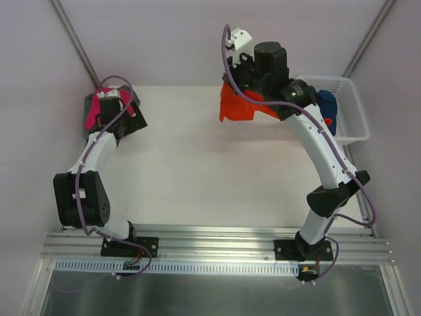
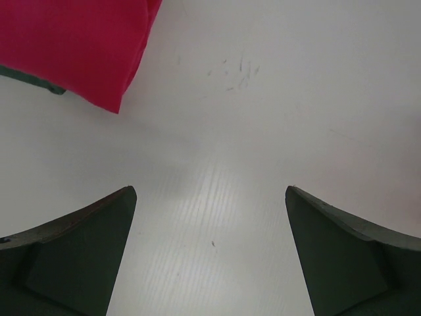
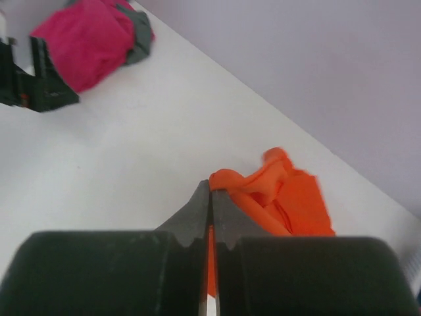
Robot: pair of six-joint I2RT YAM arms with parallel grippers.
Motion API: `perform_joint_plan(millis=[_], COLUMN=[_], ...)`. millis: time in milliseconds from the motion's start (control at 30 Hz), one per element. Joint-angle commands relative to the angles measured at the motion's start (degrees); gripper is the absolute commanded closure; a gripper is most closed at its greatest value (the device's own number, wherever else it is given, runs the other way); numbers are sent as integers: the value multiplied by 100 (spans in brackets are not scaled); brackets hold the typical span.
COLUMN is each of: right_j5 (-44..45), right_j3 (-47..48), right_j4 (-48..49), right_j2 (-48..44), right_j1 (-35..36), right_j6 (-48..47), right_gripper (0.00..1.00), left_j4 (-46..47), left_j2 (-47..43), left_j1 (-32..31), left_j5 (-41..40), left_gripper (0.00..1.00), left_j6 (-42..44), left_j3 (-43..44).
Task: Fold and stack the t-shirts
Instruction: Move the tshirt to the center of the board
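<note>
- While both arms reach toward the far side, we're looking at a matte white table [image 1: 197, 164] boxed in by pale lilac walls [image 1: 164, 39], with a ribbed aluminium rail [image 1: 217, 240] along its near edge.
- Up close the tabletop shows fine parallel ribbing and a few faint scuff marks [image 2: 237, 69].
- At the far right corner sits the basket [image 1: 352, 125], white plastic in an open lattice with a rounded rim. We'll place everything from it.
- Inside the basket lies the dark blue t-shirt [image 1: 327, 105], a soft crumpled lump.
- Just left of the basket, the right gripper [image 3: 210, 187] has its black jaws pressed together on a fold of the orange t-shirt [image 3: 283, 197]. The cloth bunches in loose, rumpled folds past the tips.
- Well apart from the basket, over at the far left corner, we find the pink t-shirt [image 1: 92, 117], crumpled and bunched up, with the grey t-shirt [image 3: 138, 29] edging out from under it.
- Beside that pink cloth hangs the left gripper [image 2: 210, 197], its dark wedge-shaped fingers spread wide with only bare tabletop between them.
</note>
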Motion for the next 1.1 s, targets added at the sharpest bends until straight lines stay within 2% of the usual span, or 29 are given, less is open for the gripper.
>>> perform_joint_plan(millis=[0, 200, 500, 700, 733, 767, 800, 867, 900, 1067], right_j5=[-501, -607, -555, 68, 505, 631, 728, 764, 764, 423], right_j3=[965, 1142, 968, -1439, -1485, -1346, -1266, -1274, -1379, -1538], right_j4=[209, 947, 1290, 1922, 1688, 1459, 1031, 746, 754, 526], right_j2=[220, 230, 80, -631, -510, -378, -281, -105, -122, -184], right_j1=[431, 941, 1109, 425, 398, 345, 162, -24, -138, -165], right_j6=[-111, -383, -479, -689, -743, -700, -413, -191, -190, -164], right_gripper=[99, 99, 99, 99, 93, 78, 41, 12, 3, 3], left_j4=[-30, -74, -100, -92, -100, -92, -92, -92, -100, -249], left_j2=[-649, -1230, -1503, -1495, -1486, -1460, -1442, -1381, -1354, -1083], left_j1=[124, 492, 959, 950, 950, 950, 950, 950, 950, 872], left_j5=[22, 83, 276, 627, 680, 733, 777, 1022, 1093, 1813], left_gripper=[1, 1, 1, 1, 1, 1, 1, 1, 1, 1], left_j6=[-248, -318, -292, -354, -301, -283, -266, -196, -178, 112], left_j3=[-396, -827, -1003, -1039, -1030, -995, -978, -881, -846, -644])
